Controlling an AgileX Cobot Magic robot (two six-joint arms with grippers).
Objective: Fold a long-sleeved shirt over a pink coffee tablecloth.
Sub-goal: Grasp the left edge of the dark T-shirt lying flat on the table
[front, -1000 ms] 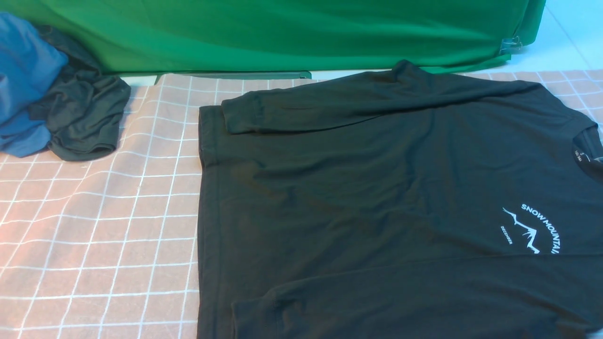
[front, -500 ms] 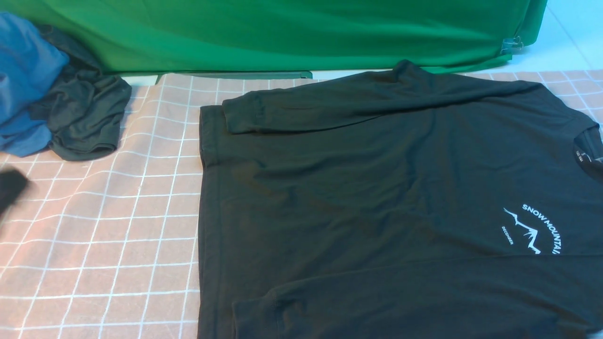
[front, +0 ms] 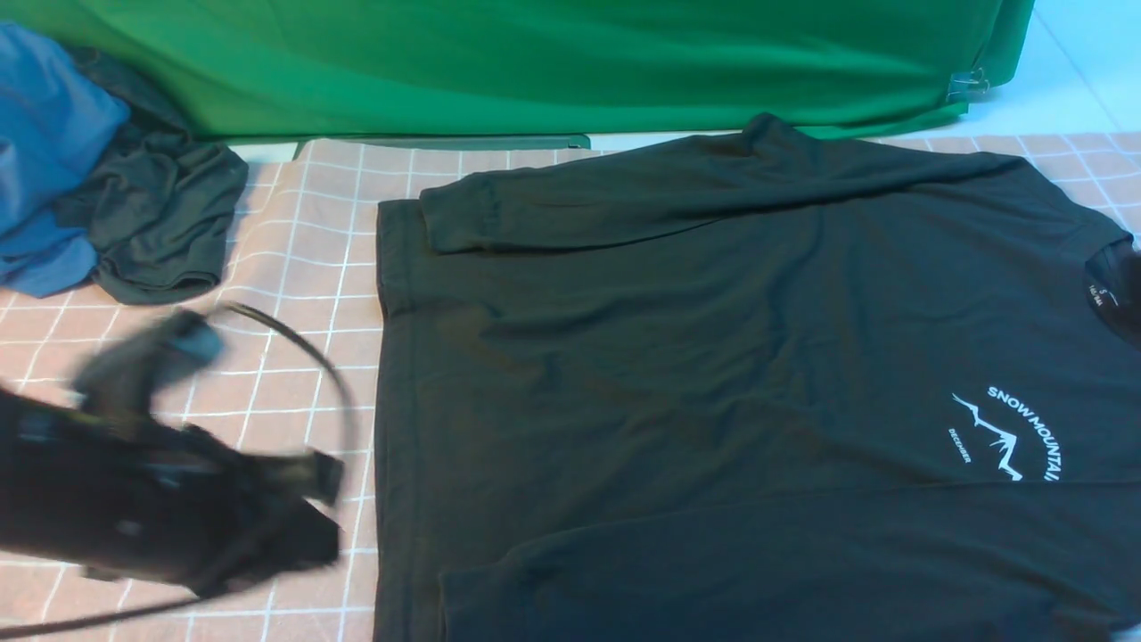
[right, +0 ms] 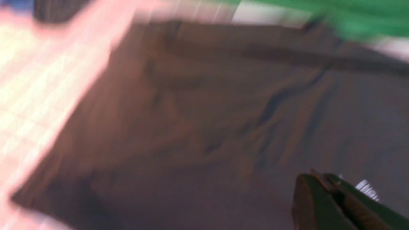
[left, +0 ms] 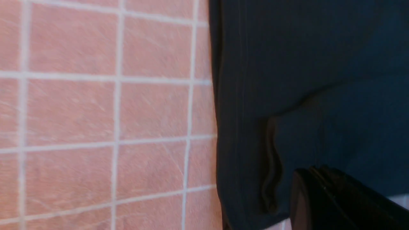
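Frontally: large black soft-knit long-sleeved shirt (front: 713,357) with a white "SNOW MOUNTAIN" print, lying flat on the wide dusty-pink tablecloth (front: 294,259) with a white line grid. Both sleeves are folded across its body, hem to the left, collar to the right. Plain green cloth (front: 535,62) hangs behind. Blue garment (front: 45,152) and smaller dark grey garment (front: 160,223) are heaped at far left. Left arm (front: 134,499), blurred, is low over the pink grid, just beside the hem.

Left wrist view: left pincer (left: 314,179), fingers together and empty, over the shirt's hem corner.

Right wrist view: heavily blurred. Right pincer (right: 314,182), fingers nearly together, over the shirt's body.
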